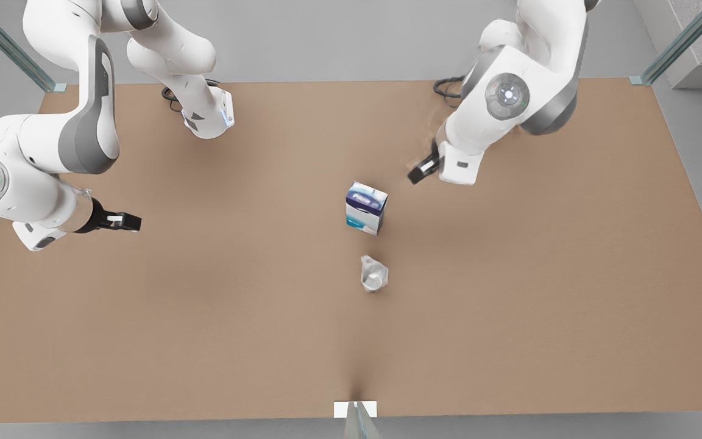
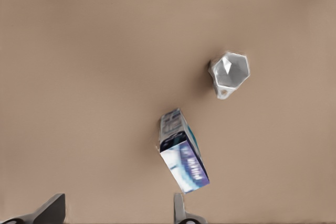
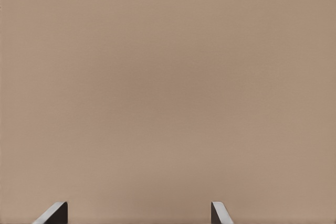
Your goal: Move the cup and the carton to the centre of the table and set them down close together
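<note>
The white and dark-blue carton (image 1: 366, 208) stands upright near the middle of the tan table (image 1: 205, 317). The crinkly translucent cup (image 1: 374, 274) sits a short way from it, toward the table's near edge, with a gap between them. My left gripper (image 1: 419, 172) hangs open above the table, just to the front view's right of the carton and behind it, holding nothing. Its wrist view has the carton (image 2: 181, 156) close beyond the left gripper (image 2: 115, 213) and the cup (image 2: 229, 73) farther off. My right gripper (image 1: 128, 221) waits open and unladen far to the front view's left.
Both arm bases and their dark cables (image 1: 448, 88) stand along the table's far edge. A small white bracket (image 1: 355, 409) sits at the middle of the near edge. Bare tabletop (image 3: 168, 87) lies under the right gripper (image 3: 136, 214).
</note>
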Available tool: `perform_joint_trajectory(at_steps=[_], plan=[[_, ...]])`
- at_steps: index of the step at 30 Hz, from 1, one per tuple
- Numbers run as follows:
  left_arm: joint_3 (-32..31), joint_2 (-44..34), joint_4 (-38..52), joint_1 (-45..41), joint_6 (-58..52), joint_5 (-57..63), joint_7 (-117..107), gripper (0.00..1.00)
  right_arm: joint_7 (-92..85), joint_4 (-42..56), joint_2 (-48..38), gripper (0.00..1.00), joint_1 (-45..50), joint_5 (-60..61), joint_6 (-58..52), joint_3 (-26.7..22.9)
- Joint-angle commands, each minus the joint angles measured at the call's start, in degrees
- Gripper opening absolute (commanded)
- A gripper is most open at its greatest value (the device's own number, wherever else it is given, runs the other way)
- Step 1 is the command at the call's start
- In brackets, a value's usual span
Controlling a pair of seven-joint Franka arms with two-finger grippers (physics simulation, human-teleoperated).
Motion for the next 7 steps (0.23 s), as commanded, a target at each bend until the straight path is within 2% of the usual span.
perform_joint_trajectory(at_steps=[1,2,4,5,7], plan=[[-0.1,-0.3,0.0,1.6,-0.4,7.4,32.7,1.0,0.0,0.1,0.0,1.0,0.0,-0.1,0.0,0.0],[0.0,0.2,-0.4,5.3,0.5,8.2,43.6,1.0,0.0,0.1,0.0,1.0,0.0,-0.1,0.0,0.0],[0.0,2.3,-0.5,8.5,1.1,11.3,46.1,1.0,-0.1,0.3,0.0,1.0,0.0,-0.1,-0.4,-0.1],[-0.1,3.7,-0.5,8.6,5.1,11.2,45.5,1.0,-0.1,0.3,-0.1,1.0,0.0,-0.1,-0.4,0.0],[0.0,4.5,-0.4,9.7,4.4,11.3,46.1,1.0,0.1,0.3,-1.8,1.0,0.6,0.2,0.2,0.1]])
